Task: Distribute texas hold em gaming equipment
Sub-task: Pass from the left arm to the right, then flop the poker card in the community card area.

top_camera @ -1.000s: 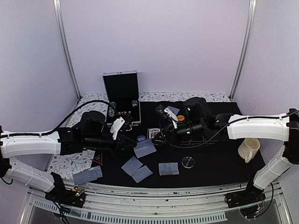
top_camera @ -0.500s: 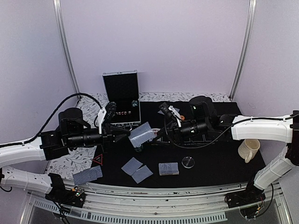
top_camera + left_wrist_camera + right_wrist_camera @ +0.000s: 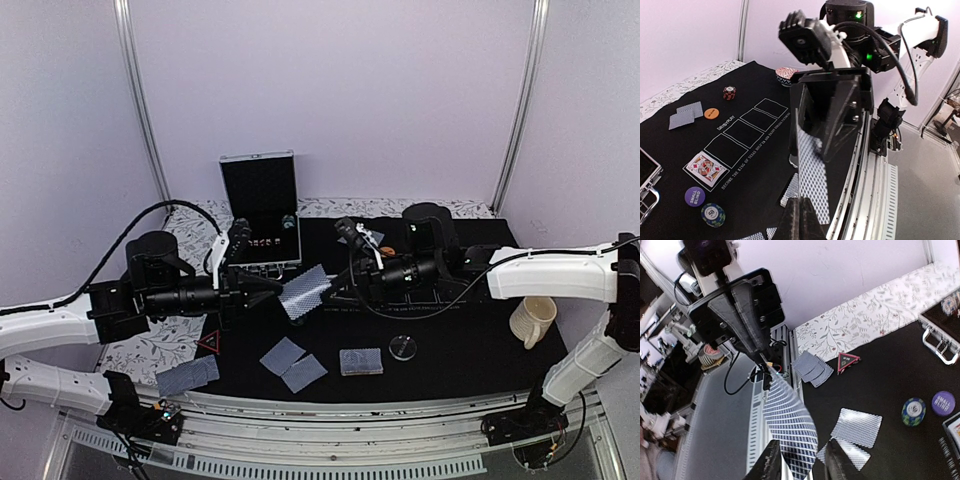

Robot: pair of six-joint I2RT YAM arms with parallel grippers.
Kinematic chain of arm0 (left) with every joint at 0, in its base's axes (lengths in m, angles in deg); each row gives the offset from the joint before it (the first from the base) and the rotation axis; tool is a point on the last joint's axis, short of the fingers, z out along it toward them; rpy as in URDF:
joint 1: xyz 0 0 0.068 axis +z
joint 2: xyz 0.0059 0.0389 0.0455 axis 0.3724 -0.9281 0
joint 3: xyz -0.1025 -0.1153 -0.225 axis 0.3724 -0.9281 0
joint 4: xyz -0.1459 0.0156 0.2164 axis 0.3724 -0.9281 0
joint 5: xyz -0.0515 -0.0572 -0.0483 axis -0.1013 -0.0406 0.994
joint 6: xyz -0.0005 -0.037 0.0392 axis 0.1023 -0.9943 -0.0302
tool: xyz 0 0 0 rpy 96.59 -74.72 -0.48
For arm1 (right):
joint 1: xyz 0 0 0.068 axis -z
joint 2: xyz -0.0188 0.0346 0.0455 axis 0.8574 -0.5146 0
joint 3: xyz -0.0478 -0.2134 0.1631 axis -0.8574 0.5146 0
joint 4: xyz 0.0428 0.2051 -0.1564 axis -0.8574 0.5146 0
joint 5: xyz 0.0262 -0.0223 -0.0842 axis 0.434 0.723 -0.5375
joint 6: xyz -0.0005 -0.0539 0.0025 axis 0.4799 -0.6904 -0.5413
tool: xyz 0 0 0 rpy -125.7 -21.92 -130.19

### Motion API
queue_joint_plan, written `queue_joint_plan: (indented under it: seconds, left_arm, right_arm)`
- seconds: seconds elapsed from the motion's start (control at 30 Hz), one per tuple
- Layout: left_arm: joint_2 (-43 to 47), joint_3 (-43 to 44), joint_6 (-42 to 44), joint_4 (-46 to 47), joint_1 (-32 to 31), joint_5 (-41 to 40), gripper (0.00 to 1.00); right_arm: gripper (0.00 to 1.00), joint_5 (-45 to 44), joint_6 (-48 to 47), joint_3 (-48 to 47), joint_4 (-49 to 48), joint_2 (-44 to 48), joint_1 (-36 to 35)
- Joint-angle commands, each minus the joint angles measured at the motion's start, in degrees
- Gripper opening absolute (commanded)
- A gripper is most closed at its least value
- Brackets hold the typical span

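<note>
Two end effectors meet above the black mat [image 3: 455,335] on the worktop. Top view: left end effector [image 3: 280,289] pinches a fan of playing cards with grey-blue patterned backs [image 3: 305,293], held aloft over the mat; right end effector [image 3: 338,287] is at the fan's far edge.

Left wrist view: left end effector [image 3: 800,215] is pressed together on the fan's lower corner. Mat lettering: "DAYBYPLAY", "KING OF TEXAS HOLD'EM". A purple round disc [image 3: 695,195] is marked "SMALL BLIND", with a green-and-blue round poker chip [image 3: 713,214] just beside it.

Right wrist view: right end effector [image 3: 803,446] is spread, one finger on either side of the fan's edge; contact cannot be told. A red triangle marker [image 3: 848,361] lies on the mat.
</note>
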State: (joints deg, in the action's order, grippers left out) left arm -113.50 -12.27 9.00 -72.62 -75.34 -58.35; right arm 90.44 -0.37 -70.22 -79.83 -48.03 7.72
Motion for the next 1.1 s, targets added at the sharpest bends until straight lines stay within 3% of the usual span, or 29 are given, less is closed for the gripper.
queue_joint_plan:
  seconds: [0.0,0.07,0.2,0.3,0.37,0.43,0.53,0.67,0.87,1.07]
  left_arm:
    - [0.0,-1.1,0.4,1.8,-1.1,1.7,0.00]
    - [0.4,-1.4,0.4,1.6,-1.1,1.0,0.00]
    - [-0.1,-0.5,0.0,-2.4,-1.0,-4.6,0.02]
    - [-3.9,2.7,-1.6,-9.8,-0.5,-15.7,0.51]
    - [-6.6,5.0,-2.4,-15.2,0.2,-19.4,0.67]
    - [-8.8,6.7,-3.8,-19.3,0.7,-21.8,0.75]
    - [-10.9,7.5,-6.4,-22.2,2.4,-24.0,0.80]
    - [-12.2,7.4,-8.5,-23.6,5.0,-24.6,0.80]
    - [-11.1,5.7,-10.6,-25.7,8.3,-23.5,0.81]
    - [-9.3,3.6,-11.6,-27.1,11.4,-21.9,0.83]
  right_arm:
    - [0.19,2.1,1.4,-2.1,-1.4,-2.1,0.2]
    - [0.04,1.7,1.2,-1.9,-1.3,-1.7,0.2]
    - [0.02,-3.6,0.0,-1.0,1.0,0.2,0.3]
    - [0.02,-17.9,-4.9,-3.6,11.9,-0.4,0.3]
    - [0.02,-28.5,-11.1,-5.2,18.3,-2.2,0.4]
    - [0.02,-39.4,-17.3,-6.5,22.5,-4.5,0.9]
    - [0.02,-53.8,-27.0,-9.5,24.9,-9.0,2.7]
    - [0.02,-63.9,-38.8,-17.0,21.9,-16.3,5.7]
    - [0.02,-66.5,-55.2,-18.3,10.4,-23.8,8.3]
    - [0.02,-57.5,-62.6,-14.1,10.5,-24.9,8.2]
